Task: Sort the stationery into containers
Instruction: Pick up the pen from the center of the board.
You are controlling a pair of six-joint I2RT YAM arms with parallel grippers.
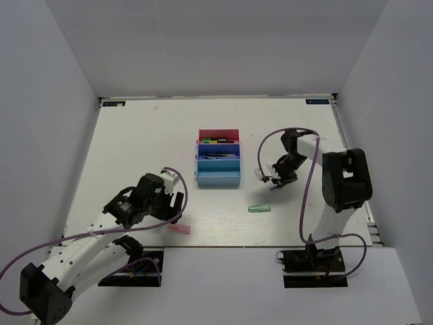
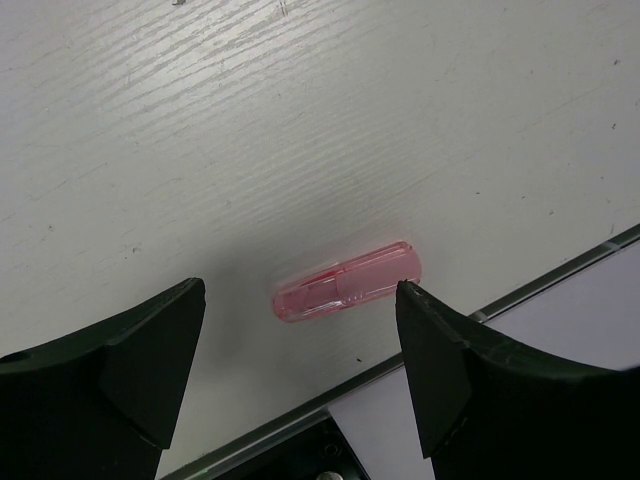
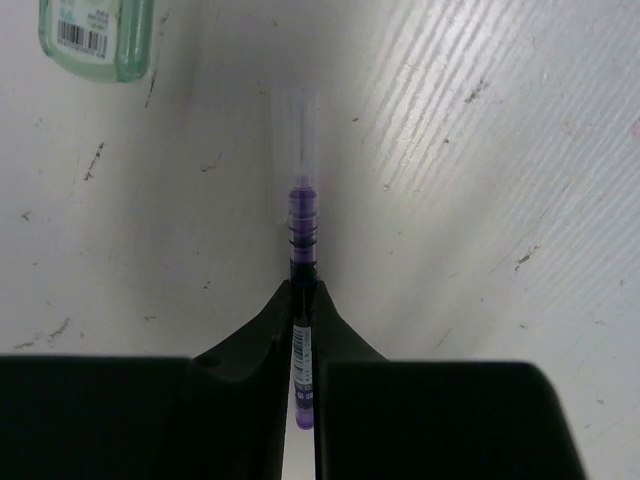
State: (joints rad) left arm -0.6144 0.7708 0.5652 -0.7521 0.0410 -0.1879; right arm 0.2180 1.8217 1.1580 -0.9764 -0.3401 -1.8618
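Pen (image 3: 302, 230) clamped between right jaws: clear in wrist view, indistinct overhead.

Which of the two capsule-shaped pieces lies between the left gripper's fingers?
The pink capsule, lying on the table between the open jaws of the left gripper. The mint-green capsule lies alone, farther right.

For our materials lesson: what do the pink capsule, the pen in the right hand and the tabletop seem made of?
Pink capsule: probably glossy translucent plastic; inner parts show through. Pen: seemingly plastic, its clear cap showing a purple tip. Tabletop: perhaps white-painted or laminated wood; matte, with grain lines and scuffs.
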